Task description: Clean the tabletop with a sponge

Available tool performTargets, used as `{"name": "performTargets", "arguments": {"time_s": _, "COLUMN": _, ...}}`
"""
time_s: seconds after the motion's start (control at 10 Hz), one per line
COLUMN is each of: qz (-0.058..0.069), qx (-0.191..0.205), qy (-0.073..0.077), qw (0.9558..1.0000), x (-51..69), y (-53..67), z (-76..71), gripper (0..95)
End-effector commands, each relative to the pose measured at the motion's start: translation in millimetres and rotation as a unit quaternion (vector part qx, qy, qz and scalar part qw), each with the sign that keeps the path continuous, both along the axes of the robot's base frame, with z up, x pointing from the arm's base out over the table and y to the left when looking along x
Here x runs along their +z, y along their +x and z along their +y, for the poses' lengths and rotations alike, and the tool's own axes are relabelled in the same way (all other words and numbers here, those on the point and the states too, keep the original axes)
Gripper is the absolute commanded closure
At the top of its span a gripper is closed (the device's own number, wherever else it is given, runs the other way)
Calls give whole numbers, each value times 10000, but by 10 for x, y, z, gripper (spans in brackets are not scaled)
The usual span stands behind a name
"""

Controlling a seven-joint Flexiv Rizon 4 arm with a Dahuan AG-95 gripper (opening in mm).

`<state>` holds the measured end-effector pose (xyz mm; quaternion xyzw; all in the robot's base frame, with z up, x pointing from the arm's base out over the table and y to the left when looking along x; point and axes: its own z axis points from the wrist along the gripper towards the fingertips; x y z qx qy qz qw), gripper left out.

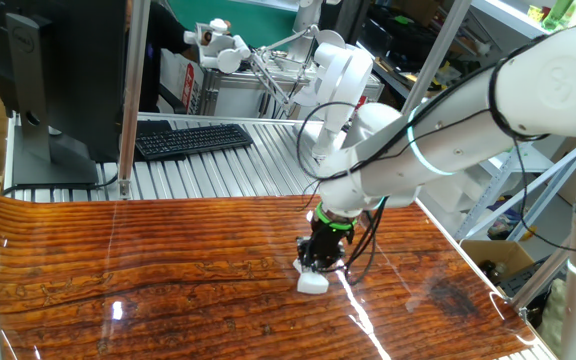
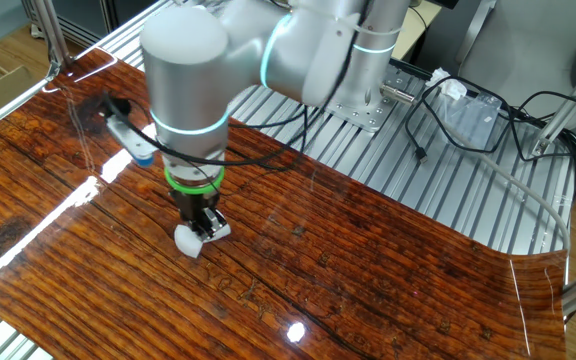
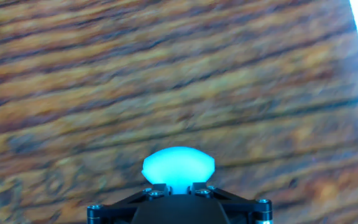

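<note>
The fingers [image 1: 313, 268] grasp the sponge [image 1: 312, 281] against the bench [image 1: 168, 280]. Their tips are hidden (seemingly by the bulging sponge) in the blurred hand view.

free: tabletop [image 1: 168, 290] bare wood on all sides of gripper [image 1: 318, 268] | in path: nothing on the wood but the sponge [image 1: 312, 282] under the jaws | far edge: ribbed metal surface [image 1: 228, 170] with keyboard [image 1: 193, 138], monitor stand [image 1: 53, 150], upright pole [image 1: 128, 100] | cables [image 2: 488, 120] on metal side, likely clear of the wood
</note>
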<state>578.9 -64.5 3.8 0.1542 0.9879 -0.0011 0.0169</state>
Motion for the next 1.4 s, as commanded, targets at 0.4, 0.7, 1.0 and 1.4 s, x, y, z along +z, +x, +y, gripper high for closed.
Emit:
{"name": "performTargets", "arguments": {"time_s": 0.4, "qz": 48, "qx": -125, "qy": 21, "qw": 9999, "x": 47, "y": -71, "z": 183, "gripper": 950}}
{"name": "performTargets", "arguments": {"time_s": 0.7, "qz": 96, "qx": -258, "qy": -2, "qw": 9996, "x": 28, "y": -140, "z": 307, "gripper": 950}}
{"name": "performTargets", "arguments": {"time_s": 1.0, "qz": 68, "qx": -286, "qy": 42, "qw": 9996, "x": 48, "y": -142, "z": 353, "gripper": 950}}
{"name": "performTargets", "arguments": {"time_s": 1.4, "qz": 279, "qx": -261, "qy": 72, "qw": 9992, "x": 84, "y": -135, "z": 350, "gripper": 950}}
